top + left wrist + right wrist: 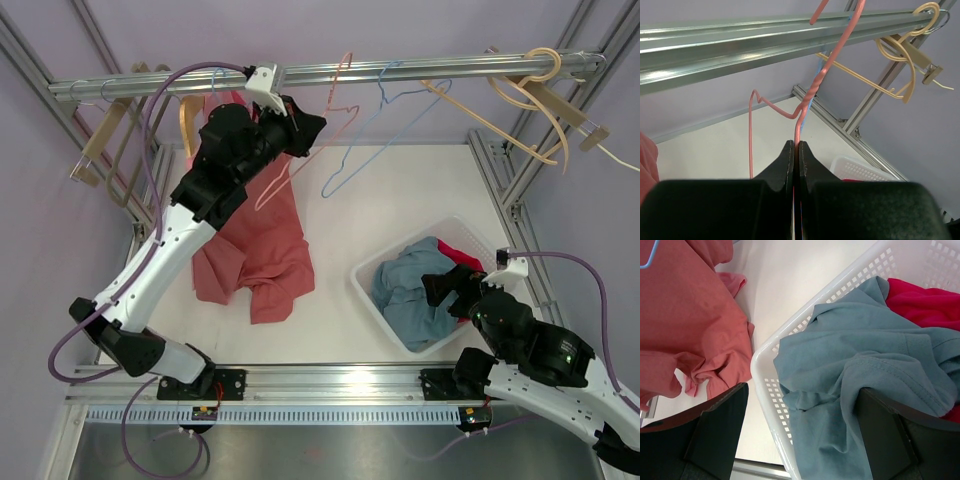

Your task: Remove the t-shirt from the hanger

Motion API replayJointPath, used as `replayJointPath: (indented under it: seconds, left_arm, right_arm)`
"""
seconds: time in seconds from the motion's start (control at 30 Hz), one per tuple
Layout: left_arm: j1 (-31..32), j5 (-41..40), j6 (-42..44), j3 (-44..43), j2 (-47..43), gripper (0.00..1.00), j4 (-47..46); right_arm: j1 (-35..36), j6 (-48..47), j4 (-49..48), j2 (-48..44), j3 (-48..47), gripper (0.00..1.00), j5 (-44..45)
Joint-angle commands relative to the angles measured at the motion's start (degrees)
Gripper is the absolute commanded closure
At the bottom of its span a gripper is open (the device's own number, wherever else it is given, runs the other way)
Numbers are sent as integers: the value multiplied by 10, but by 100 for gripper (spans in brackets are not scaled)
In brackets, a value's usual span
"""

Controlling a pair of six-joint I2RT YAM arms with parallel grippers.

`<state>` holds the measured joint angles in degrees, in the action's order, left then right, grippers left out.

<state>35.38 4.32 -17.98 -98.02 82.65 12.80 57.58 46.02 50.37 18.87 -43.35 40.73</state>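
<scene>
Pink wire hanger [807, 102] pinched at the rail [420, 68].
Left gripper [796, 145] is clamped on it; the salmon t-shirt [260, 250] hangs from the rail; right gripper [802, 392] gapes over the basket [765, 355].

Bright, even, diffuse light fills all three views, probably from overhead. Shadows on the white counter [430, 200] are faint and soft-edged. In the left wrist view pale glare streaks the metal rail [740, 45]. The pink hanger [799, 127] is crisp there, while the left claw [796, 150] is a featureless black. The right claw [802, 389] looks soft at close range. The top view bows slightly at its edges.
</scene>
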Motion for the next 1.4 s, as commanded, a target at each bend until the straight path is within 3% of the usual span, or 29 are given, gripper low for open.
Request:
replayJointPath:
  seconds: [0.0, 0.2, 0.47, 0.5, 0.53, 0.67, 0.77, 0.93, 1.13, 1.37]
  left_arm:
    - [-13, 5, 0, -28, 18, 100, -36]
    - [-19, 16, -7, -37, 40, 100, -26]
    - [-20, 14, -13, 21, 11, 96, -30]
    - [-20, 12, -11, 27, -4, 91, -30]
    - [-20, 9, -10, 34, -11, 76, -30]
    - [-20, 8, 1, 52, -48, 35, -7]
    - [-20, -6, 16, 56, -83, 23, 31]
    - [-20, -70, 36, 87, -149, 23, 88]
    - [-38, -188, 44, 105, -209, 33, 186]
    - [-116, -198, 58, 67, -188, 34, 224]
  right_arm:
    - [-4, -8, -22, -3, 2, 7, -22]
    - [-4, -10, -41, -1, 5, 8, -47]
    - [-5, -14, -56, 4, 10, 8, -55]
    - [-4, -15, -57, 1, 8, 8, -55]
    - [-5, -17, -58, 0, 6, 8, -55]
    - [-4, -30, -64, 0, -10, 8, -54]
    - [-4, -41, -73, 2, -20, 8, -56]
    - [-4, -50, -91, 5, -27, 8, -67]
    - [-4, -58, -106, -1, -32, 9, -82]
    - [-4, -66, -132, 14, -28, 9, -108]
